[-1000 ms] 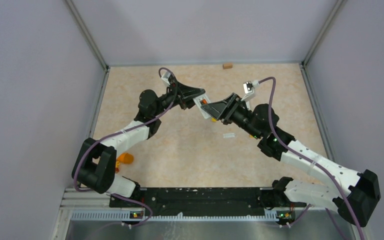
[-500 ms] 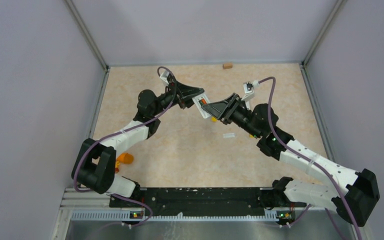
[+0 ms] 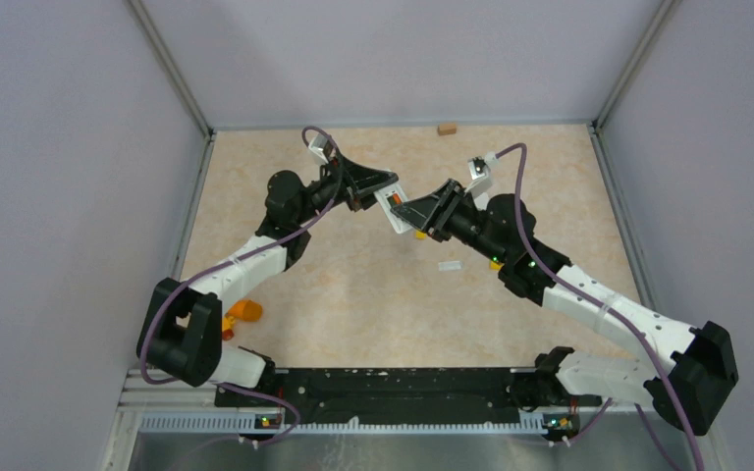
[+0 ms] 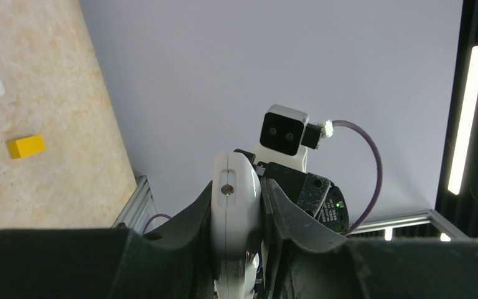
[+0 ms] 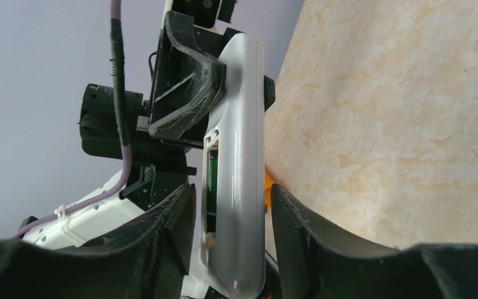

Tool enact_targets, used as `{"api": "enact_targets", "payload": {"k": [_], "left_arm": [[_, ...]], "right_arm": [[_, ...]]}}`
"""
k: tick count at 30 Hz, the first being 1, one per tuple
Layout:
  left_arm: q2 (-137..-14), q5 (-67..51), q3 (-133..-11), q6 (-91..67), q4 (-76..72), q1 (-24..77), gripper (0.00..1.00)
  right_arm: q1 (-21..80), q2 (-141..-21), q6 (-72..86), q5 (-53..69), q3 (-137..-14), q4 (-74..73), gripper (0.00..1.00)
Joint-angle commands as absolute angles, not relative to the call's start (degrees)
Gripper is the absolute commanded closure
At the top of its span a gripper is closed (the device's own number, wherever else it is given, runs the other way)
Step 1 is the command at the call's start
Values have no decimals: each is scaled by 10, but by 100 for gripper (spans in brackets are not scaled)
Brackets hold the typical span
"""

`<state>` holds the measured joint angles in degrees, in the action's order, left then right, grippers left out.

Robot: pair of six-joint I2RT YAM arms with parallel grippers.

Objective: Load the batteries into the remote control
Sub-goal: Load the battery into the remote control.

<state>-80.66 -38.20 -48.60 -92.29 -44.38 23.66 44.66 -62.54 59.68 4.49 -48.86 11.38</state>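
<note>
Comparing against a second ago: both arms have been pushed slightly farther out over the table (image 3: 353, 294), and the remote control (image 3: 394, 204) has been carried with them, held in the air between the two wrists. One end of the remote control is clenched by the left gripper (image 4: 238, 187). The right gripper (image 5: 233, 190) has been narrowed around the opposite end. Its jaws straddle the body with thin slivers either side, so a firm pinch cannot be confirmed. The recess (image 5: 210, 177) shows something green inside, and an orange-red battery can be made out. A small white piece (image 3: 449, 266) lies below the remote control, on its near right. Judged: a two-handed brace is being set up, and insertion is already under way.
</note>
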Motion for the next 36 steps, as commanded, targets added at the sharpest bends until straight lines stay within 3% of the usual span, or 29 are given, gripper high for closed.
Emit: {"api": "enact_targets", "payload": {"k": [1,6,10,16,22,31,36], "left_arm": [[-771,-400,-514,-848,-414,244,100],[-761,-421,-516,-792,-391,228,100],[-756,-439,-520,-762,-383,224,100],[-752,-469,-528,-749,-389,223,100],[-746,-487,-534,-746,-387,223,100],[-744,-489,-537,-745,-387,222,100],[-740,-491,-537,-739,-380,221,100]], "right_arm": [[444,-626,570,65,-513,108,44],[438,-584,559,69,-475,179,26],[429,-574,554,83,-468,191,25],[424,-593,523,122,-470,183,32],[424,-614,477,150,-488,162,48],[424,-662,419,190,-518,121,49],[424,-671,419,157,-523,90,76]]}}
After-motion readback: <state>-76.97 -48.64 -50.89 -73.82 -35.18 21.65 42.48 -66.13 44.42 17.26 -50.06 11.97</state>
